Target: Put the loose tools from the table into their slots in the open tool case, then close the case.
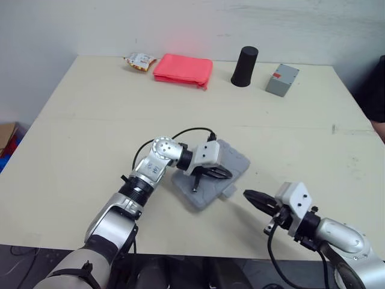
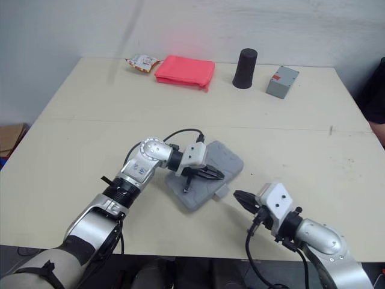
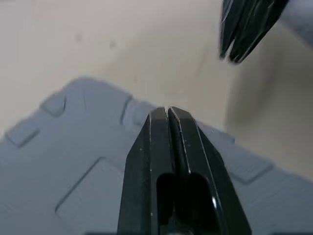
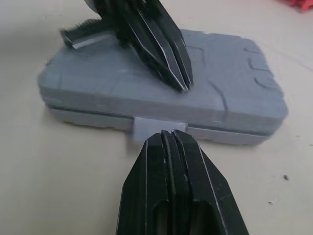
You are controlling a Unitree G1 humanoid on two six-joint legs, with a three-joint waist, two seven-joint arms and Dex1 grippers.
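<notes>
A grey plastic tool case (image 1: 204, 186) lies closed in the near middle of the table, lid down on its base, with a small latch tab (image 4: 157, 128) sticking out of its front edge. My left gripper (image 1: 225, 174) is shut and its tips rest on the case's lid (image 3: 73, 186). My right gripper (image 1: 248, 195) is shut and hovers just off the case's front edge, pointing at the latch tab without touching it. The left gripper's black fingers (image 4: 166, 54) press down on the lid above the tab.
Along the far edge of the table (image 1: 72, 150) lie a snack packet (image 1: 139, 61), a folded red cloth (image 1: 183, 69), a black cup (image 1: 245, 66) upside down and a small grey box (image 1: 281, 79). A cardboard box (image 1: 6, 135) stands on the floor at left.
</notes>
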